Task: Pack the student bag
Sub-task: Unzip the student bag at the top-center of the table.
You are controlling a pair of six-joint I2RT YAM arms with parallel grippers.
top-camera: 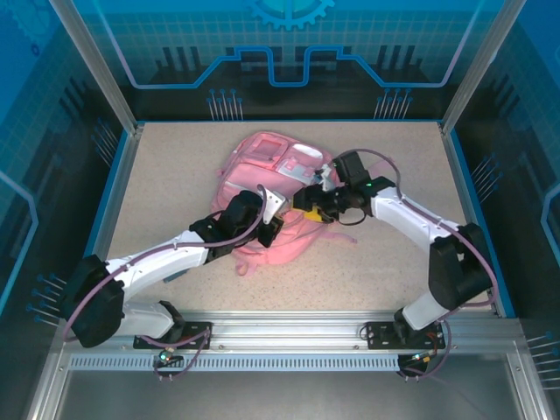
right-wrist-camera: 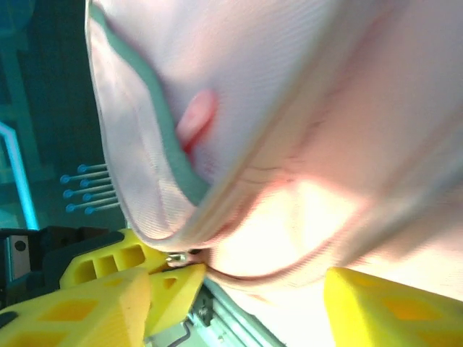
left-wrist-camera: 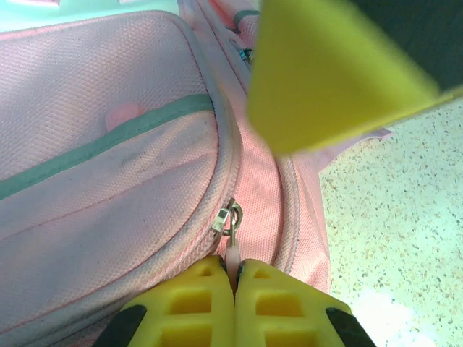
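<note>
Yellow left fingers, bottom centre, pinched shut on small pink zipper pull of large soft pink fabric student bag, centre of speckled table; zip curves up-frame; right fingers spread, empty, over bag.

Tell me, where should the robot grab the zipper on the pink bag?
By the small pink pull tab hanging off the metal slider, coming from the tab's free end. It is thin and sticks out from the student bag, so it looks easy to pinch. The left gripper is shut on it that way.
</note>
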